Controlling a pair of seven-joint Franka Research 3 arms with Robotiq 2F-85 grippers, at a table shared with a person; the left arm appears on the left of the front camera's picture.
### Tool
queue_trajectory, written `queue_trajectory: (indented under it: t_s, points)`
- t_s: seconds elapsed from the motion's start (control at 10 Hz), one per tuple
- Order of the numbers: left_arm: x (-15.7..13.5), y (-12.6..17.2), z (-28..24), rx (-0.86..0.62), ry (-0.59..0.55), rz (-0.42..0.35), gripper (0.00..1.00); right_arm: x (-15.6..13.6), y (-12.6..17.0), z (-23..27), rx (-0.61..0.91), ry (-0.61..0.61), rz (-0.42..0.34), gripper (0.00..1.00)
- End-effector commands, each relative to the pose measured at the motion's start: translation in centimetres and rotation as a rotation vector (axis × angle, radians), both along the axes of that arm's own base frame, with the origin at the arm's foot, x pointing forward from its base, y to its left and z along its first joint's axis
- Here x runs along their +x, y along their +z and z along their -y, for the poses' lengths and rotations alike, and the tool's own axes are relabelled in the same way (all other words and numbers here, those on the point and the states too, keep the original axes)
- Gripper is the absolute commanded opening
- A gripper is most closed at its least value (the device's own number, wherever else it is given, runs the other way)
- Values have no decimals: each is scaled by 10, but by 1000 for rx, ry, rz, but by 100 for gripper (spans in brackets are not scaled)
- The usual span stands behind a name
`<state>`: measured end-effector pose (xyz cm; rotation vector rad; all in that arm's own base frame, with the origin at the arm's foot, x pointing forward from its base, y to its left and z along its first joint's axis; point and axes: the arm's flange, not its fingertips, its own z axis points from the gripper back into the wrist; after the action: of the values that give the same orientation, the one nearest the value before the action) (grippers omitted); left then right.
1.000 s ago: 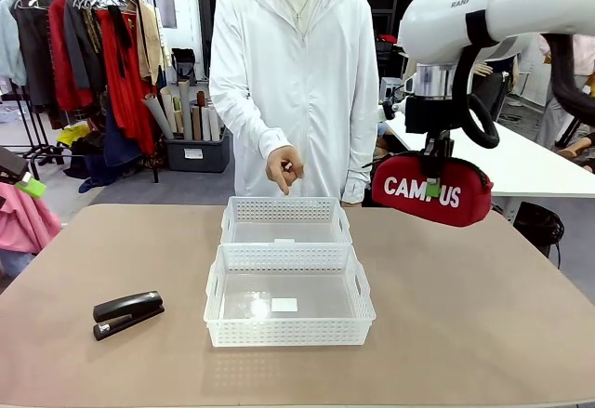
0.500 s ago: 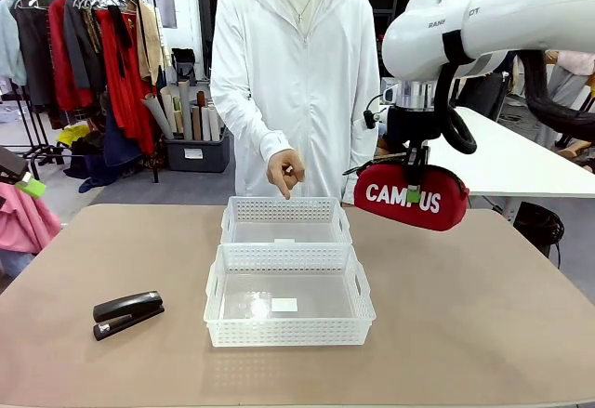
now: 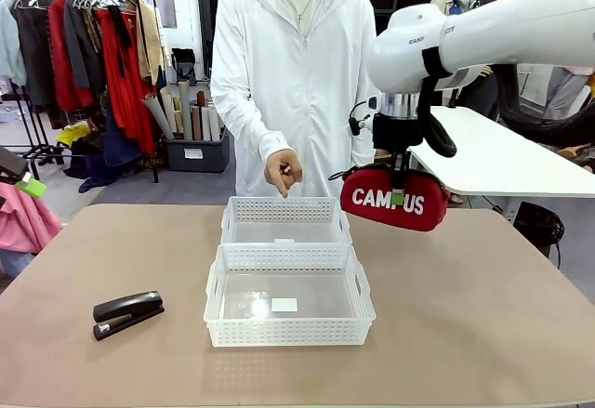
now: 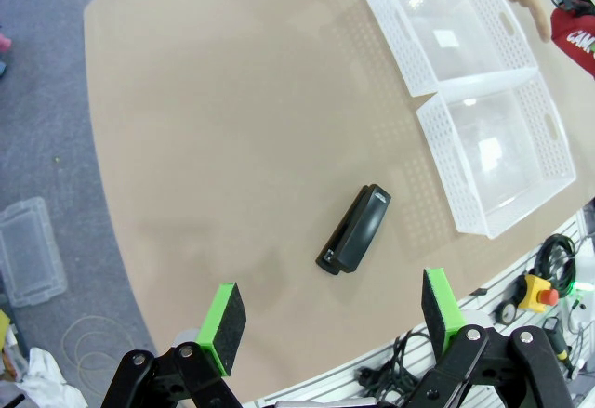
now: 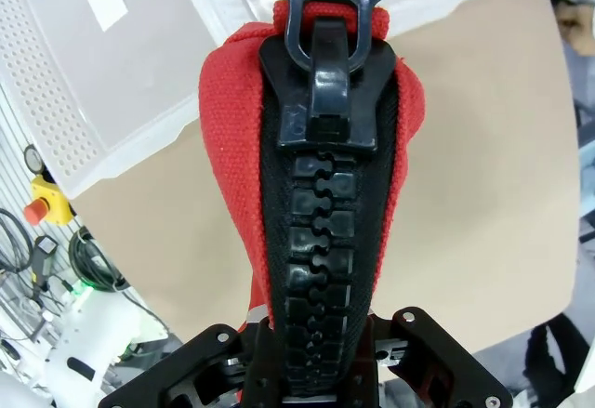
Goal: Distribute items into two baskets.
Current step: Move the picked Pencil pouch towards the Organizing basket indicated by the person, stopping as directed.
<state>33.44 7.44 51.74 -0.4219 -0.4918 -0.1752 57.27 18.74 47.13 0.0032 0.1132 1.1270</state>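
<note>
My right gripper (image 3: pixel 397 196) is shut on the red "CAMPUS" pouch (image 3: pixel 394 201), which hangs in the air just right of the far basket (image 3: pixel 285 219). In the right wrist view the pouch (image 5: pixel 311 185) rises from between my fingers, its black zipper facing the camera. The near basket (image 3: pixel 289 296) stands directly in front of the far one; both hold nothing. A black stapler (image 3: pixel 127 313) lies on the table at the near left. My left gripper (image 4: pixel 330 324) is open, high above the stapler (image 4: pixel 354 230). The person's hand (image 3: pixel 283 170) points down at the far basket.
The person stands at the table's far edge, behind the baskets. Both baskets (image 4: pixel 446 27) (image 4: pixel 502 152) lie to the right in the left wrist view. Bare brown tabletop (image 3: pixel 483 315) spreads right of the baskets. A white side table (image 3: pixel 521 162) stands at the back right.
My right arm has carried the pouch leftward and a little lower, toward the far basket. The person's hand, the stapler and the baskets have stayed put.
</note>
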Motion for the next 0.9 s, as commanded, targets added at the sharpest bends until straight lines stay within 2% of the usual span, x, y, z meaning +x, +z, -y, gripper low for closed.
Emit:
queue_trajectory:
  t_s: [0.0,0.5,0.6,0.7,0.8]
  points:
    - [0,-1,0,-10,-3,3,98,17,0,-7,-16,68,24,0]
    - [0,-1,0,-10,-3,3,98,41,-19,-20,14,161,43,0]
    - [0,-1,0,-10,-3,3,98,45,-22,-19,5,157,10,0]
    - [0,-1,0,-10,-3,3,98,34,-8,3,4,155,8,0]
    - [0,-1,0,-10,-3,3,98,3,15,44,-37,123,-3,0]
